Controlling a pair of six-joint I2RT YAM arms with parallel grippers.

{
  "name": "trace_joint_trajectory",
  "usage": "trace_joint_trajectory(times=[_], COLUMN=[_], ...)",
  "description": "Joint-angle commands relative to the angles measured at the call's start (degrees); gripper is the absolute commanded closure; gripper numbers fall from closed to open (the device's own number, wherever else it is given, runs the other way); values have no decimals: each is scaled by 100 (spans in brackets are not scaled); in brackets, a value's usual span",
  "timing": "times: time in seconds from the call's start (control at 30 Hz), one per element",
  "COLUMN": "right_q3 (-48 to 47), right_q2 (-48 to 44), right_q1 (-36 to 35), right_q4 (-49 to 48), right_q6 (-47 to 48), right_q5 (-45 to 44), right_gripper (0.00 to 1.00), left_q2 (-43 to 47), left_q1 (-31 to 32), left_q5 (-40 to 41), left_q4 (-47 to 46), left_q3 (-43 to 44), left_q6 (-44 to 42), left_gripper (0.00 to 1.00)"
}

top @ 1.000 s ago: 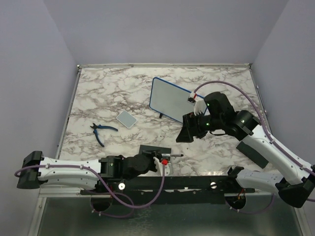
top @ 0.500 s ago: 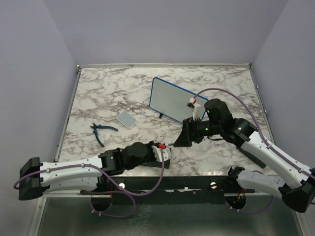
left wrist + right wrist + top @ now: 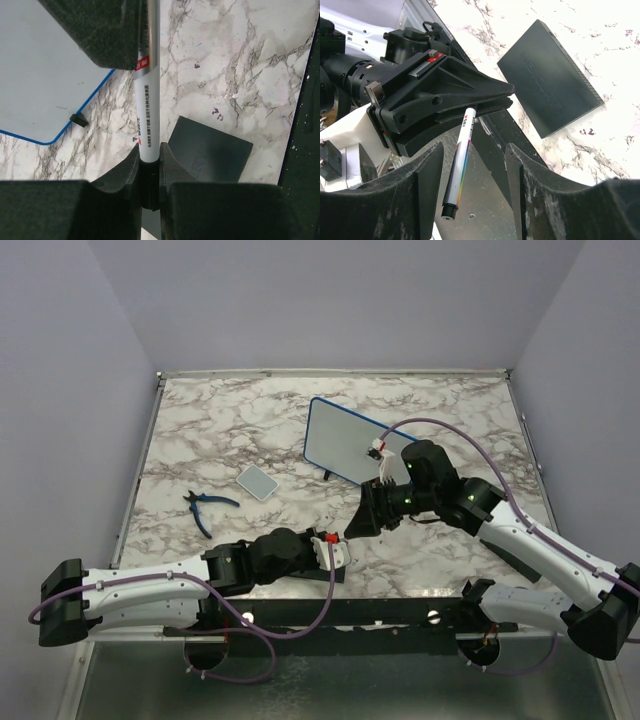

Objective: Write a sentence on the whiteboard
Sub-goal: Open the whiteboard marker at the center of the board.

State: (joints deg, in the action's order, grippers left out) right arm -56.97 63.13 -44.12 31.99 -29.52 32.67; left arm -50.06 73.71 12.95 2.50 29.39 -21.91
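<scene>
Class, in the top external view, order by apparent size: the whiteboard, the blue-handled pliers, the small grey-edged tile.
1. whiteboard, clearly largest.
2 and 3. pliers and tile look alike: the pliers stretch longer but thin, the tile is compact, so no ranking between them.

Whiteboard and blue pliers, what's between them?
A small pale tile lies between the pliers and the whiteboard, apart from both; the top view shows it.

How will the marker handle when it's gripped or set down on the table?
Probably slippery: the marker has a smooth, glossy round barrel, and the left gripper pinches it with most of its length sticking out, so it may pivot. It would likely roll if laid on the flat marble table. It looks rigid and light.
</scene>
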Motion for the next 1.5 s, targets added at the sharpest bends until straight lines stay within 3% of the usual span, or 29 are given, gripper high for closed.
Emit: trace_joint_trajectory(times=[0.0,0.17,0.7,1.47], right_q3=[44,58,37,216], right_q2=[45,74,322,31], right_q1=[-128,-296,-692,-703], right_q4=[-90,-52,-73,-238], right_q6=[18,29,-34,-188], right_q5=[-64,-267,-595,-636], right_gripper=[44,47,70,78], left_q2=[-78,-227,-315,-273], left_q1=[-16,-27,-86,-169], left_q5=[-206,-340,-503,-592], left_q4=[-25,-21,-13,23], left_q3=[234,322,379,320], left_q6=[123,178,286,350], left_gripper=[100,100,100,100])
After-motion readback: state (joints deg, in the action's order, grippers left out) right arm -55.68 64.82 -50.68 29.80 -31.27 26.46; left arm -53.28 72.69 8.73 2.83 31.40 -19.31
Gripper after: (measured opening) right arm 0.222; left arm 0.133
